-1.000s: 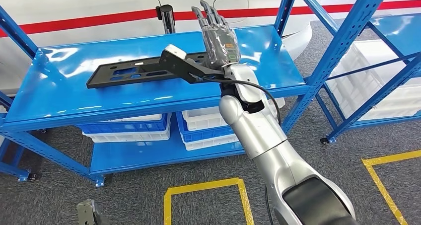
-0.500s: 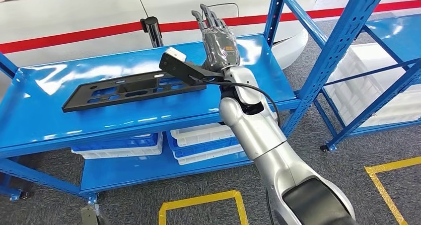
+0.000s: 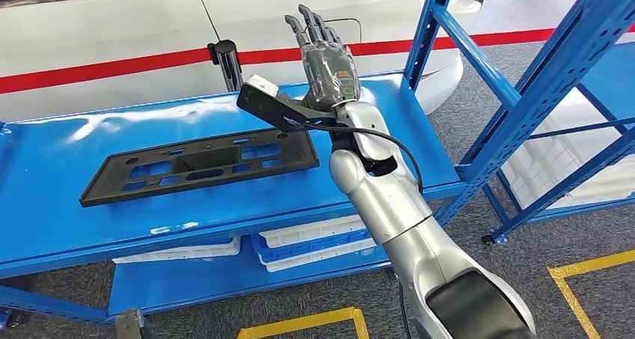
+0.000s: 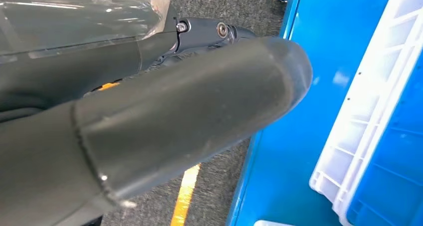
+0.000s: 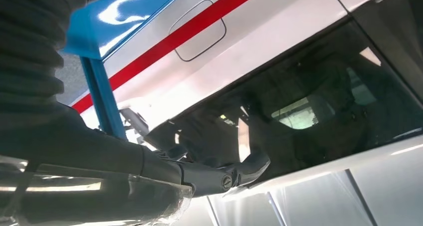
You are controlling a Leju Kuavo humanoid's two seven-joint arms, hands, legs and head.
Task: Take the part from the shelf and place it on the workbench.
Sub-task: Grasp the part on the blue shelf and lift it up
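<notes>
The part (image 3: 202, 163) is a long flat black plastic panel with several cut-outs. It lies flat on the top board of the blue shelf (image 3: 67, 219), left of my right arm. My right hand (image 3: 326, 58) is raised above the back of the board, beyond the part's right end, with fingers straight, pointing up and holding nothing. In the right wrist view the right hand (image 5: 100, 171) stretches out towards a white vehicle. In the left wrist view my left hand (image 4: 174, 116) hangs low beside the shelf with nothing in it, thumb and a finger extended.
A white vehicle with a red stripe (image 3: 112, 32) stands right behind the shelf. A blue upright post (image 3: 442, 69) rises at the shelf's right end. White bins (image 3: 314, 242) sit on the lower board. A second blue rack (image 3: 569, 144) stands at right. Yellow tape (image 3: 591, 268) marks the floor.
The whole picture has shifted, so the camera moved closer to the shelf and to the right. The part still lies on the board. My right hand stays raised and empty.
</notes>
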